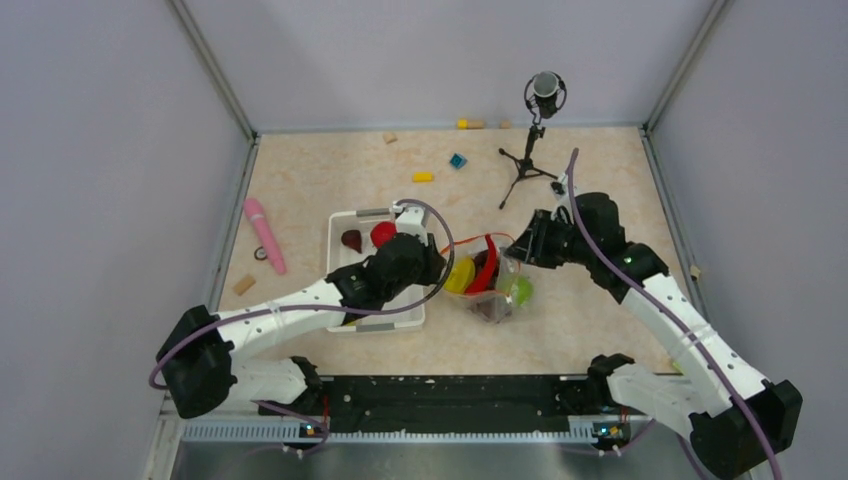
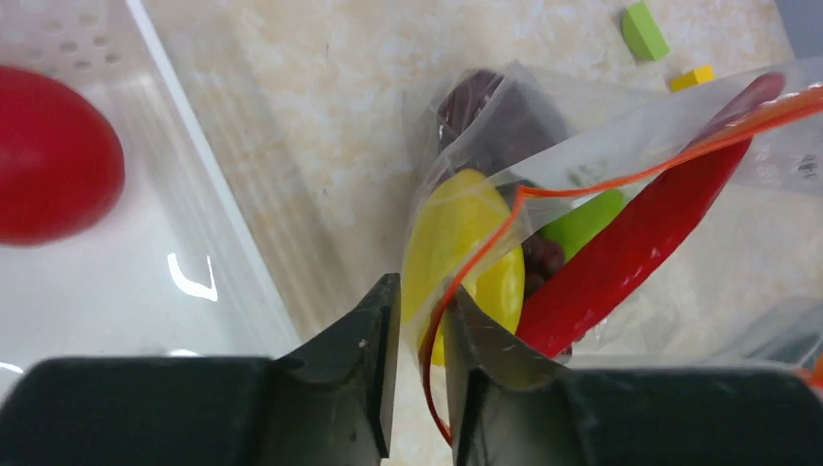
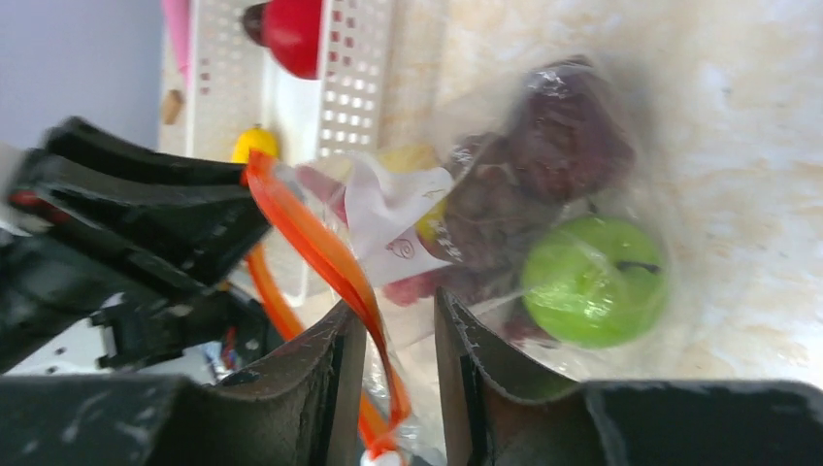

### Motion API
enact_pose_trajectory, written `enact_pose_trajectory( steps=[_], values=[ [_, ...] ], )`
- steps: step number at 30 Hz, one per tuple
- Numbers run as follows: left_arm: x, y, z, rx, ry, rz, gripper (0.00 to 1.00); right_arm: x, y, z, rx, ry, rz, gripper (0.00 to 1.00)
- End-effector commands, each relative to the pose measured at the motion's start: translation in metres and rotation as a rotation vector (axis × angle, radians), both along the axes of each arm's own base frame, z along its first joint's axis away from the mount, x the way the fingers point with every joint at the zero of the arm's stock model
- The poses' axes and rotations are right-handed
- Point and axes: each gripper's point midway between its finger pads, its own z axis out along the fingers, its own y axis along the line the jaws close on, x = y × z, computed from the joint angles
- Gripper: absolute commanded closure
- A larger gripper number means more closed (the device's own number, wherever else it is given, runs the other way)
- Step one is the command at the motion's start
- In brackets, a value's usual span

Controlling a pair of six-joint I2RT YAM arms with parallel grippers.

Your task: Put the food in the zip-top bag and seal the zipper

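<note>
Beige marbled worktop (image 1: 600,200) with pale lilac walls around it, and the zip-top bag (image 1: 505,300) lies mid-scene, just right of the white basket (image 1: 334,260). I'd say we're mid-loading, not sealing. The yellow piece (image 2: 466,243), red chili (image 2: 641,243), green fruit (image 3: 594,282) and grapes (image 3: 573,136) are inside the bag, but the red apple (image 1: 383,233) and maroon fruit (image 1: 352,240) sit in the basket. Both arms are at the bag's mouth. The left gripper (image 2: 424,286) has its jaws a little apart, with the film and the zipper (image 3: 325,252) running through the gap. The right gripper (image 3: 398,301) looks the same on the far-right side, slightly open around the strip. Neither looks clamped down to me. My guess for the next move: one gripper needs a proper pinch on the mouth edge so the other can go fetch the apple. The wrist views show that jaw gap, which the top view can't. The right wrist view also catches a yellow bit by the basket wall, hidden under the left arm from above. Only the top view shows the whole layout.
</note>
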Motion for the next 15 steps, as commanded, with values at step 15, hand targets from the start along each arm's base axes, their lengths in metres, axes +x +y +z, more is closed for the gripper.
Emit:
enact_pose_trajectory(
  steps=[15],
  values=[
    [0.036,-0.01,0.08,-0.172,-0.027,0.232,1.0,-0.052,-0.001,-0.037,-0.236,0.015,-0.021,0.57]
  ],
)
